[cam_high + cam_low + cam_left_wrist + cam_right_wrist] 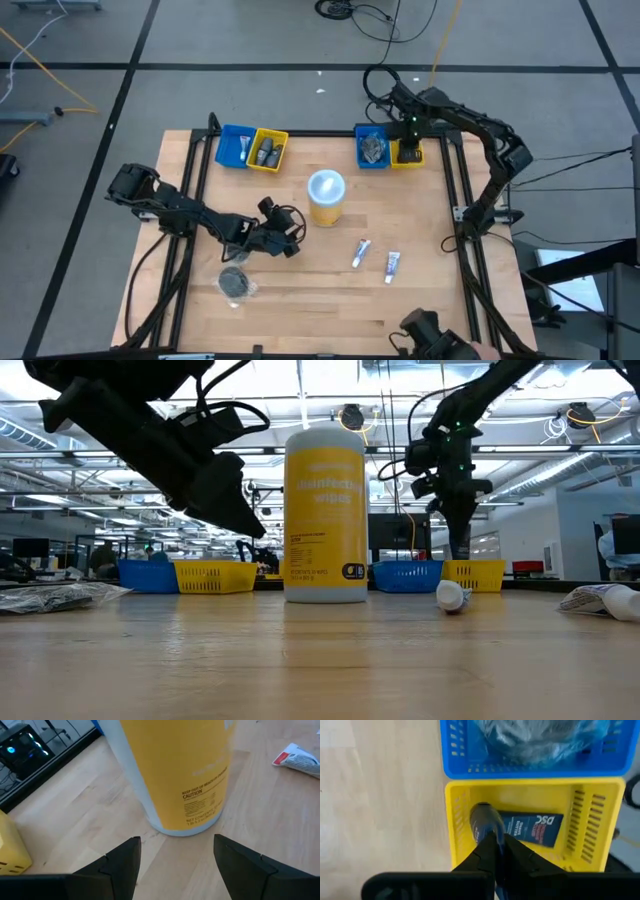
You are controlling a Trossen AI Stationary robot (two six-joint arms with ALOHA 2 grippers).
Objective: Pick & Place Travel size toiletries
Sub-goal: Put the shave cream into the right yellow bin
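Right pincer [496, 851] pressed together over the yellow bin [457, 820], pinching a small tube [487, 827] (dark packet [532, 829] beside it). Left pincer [175, 862] spread before the yellow canister [175, 770]; two tubes [361, 253] lie on the desk [300, 300].

Bright, even light is falling from ceiling strip lamps [300, 400], which are glaring white in the low view and leaving the left arm [150, 440] reading as a dark silhouette. Soft, short shadows are lying under the yellow canister [175, 775] on the worktop [300, 290]. The blue bin's contents [540, 740] are blurring close to the right wrist lens.
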